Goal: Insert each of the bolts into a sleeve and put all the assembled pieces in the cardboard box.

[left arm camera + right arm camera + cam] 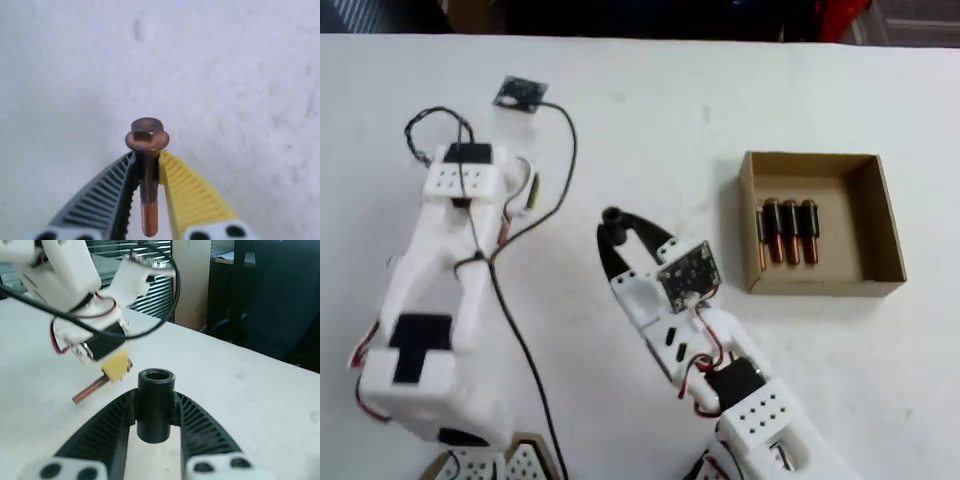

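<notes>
Closest to the lens, at the near left, the white plastic left arm (420, 300) stood over the table edge and extended toward the far side. Its left gripper (147, 156), with 1 grey ribbed finger and 1 yellow one, was clamped on the shank of a copper-coloured flanged hex bolt (147, 134). The bolt's head stood just past the fingertips and its plain end stuck out behind them, all over the white table (720, 90). At the far left, a small dark circuit board (520, 93) was the left arm's wrist camera, held above the table.

Right of that, near the middle, the right gripper (154, 396), with 2 black ribbed fingers, gripped a short black cylindrical sleeve (155, 412) around its middle. The sleeve's open bore showed at 1 end. Bolt and sleeve were apart.

Farther right sat the shallow square cardboard box (885, 215), well apart from both grippers. Inside it, 3 assembled bolt-and-sleeve pieces (790, 232) lay side by side in its left half.
</notes>
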